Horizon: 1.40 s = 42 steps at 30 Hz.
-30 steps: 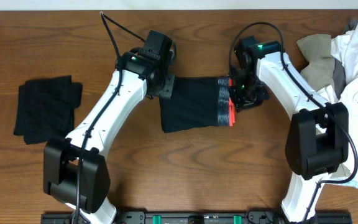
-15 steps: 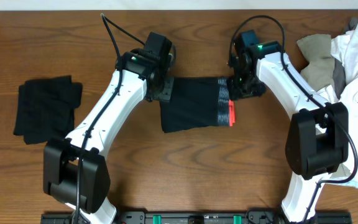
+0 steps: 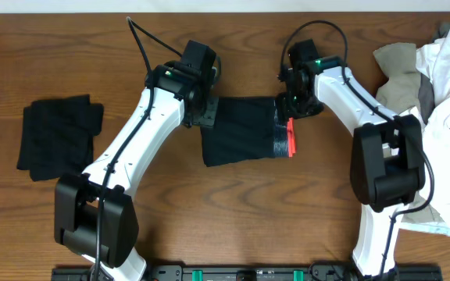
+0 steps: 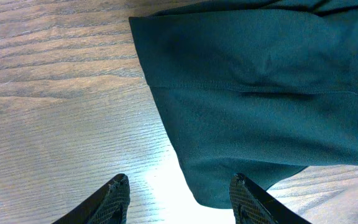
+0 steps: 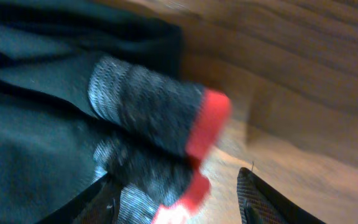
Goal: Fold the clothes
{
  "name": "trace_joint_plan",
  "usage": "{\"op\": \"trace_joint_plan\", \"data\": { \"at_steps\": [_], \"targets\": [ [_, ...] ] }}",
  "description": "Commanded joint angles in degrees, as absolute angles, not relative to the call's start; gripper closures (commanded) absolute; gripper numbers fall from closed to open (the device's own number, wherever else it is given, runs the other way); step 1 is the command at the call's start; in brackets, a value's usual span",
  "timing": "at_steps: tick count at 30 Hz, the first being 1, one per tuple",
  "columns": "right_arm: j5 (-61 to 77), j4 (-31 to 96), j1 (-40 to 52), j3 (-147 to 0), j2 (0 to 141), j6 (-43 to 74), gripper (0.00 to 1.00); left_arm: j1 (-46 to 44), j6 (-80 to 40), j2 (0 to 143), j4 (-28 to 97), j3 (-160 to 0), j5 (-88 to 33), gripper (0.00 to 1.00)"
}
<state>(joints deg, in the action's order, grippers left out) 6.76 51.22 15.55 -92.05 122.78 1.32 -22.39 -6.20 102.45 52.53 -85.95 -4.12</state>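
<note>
Overhead view: dark shorts (image 3: 241,139) centred on surface (image 3: 233,211).
Left tool (image 4: 179,183): released, over shorts' corner.
Right tool (image 5: 176,190): released, at red-edged waistband (image 5: 148,118).
Done: one folded garment (image 3: 57,134), far left.
Remaining: shorts, then pile (image 3: 436,70) at right.

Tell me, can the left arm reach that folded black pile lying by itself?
Probably yes: the folded black pile lies on that arm's side with only bare wood between, and the left tool looks open, holding nothing.
</note>
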Motion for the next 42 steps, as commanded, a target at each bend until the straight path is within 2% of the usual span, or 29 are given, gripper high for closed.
{"op": "trace_joint_plan", "data": {
  "at_steps": [1, 5, 9, 11, 34, 42],
  "targets": [
    [12.5, 49.8, 15.3, -91.7, 124.1, -2.0, 0.45, -22.3, -6.5, 103.0, 52.8, -85.6, -4.1, 0.46],
    [12.5, 48.7, 15.3, -91.7, 124.1, -2.0, 0.55, -22.3, -6.5, 103.0, 52.8, -85.6, -4.1, 0.46],
    [12.4, 48.2, 14.9, -91.7, 124.1, -2.0, 0.87, -22.3, -6.5, 103.0, 52.8, -85.6, -4.1, 0.46],
    [12.5, 48.0, 14.6, -91.7, 124.1, -2.0, 0.98, -22.3, -6.5, 103.0, 52.8, -85.6, -4.1, 0.46],
    [12.5, 50.5, 13.9, -91.9, 111.4, -1.5, 0.99, -22.3, -6.5, 103.0, 52.0, -85.6, -4.1, 0.46],
    [12.5, 44.1, 14.0, -91.9, 111.6, -1.3, 0.98, -22.3, -6.5, 103.0, 52.0, -85.6, -4.1, 0.45]
  ]
}}
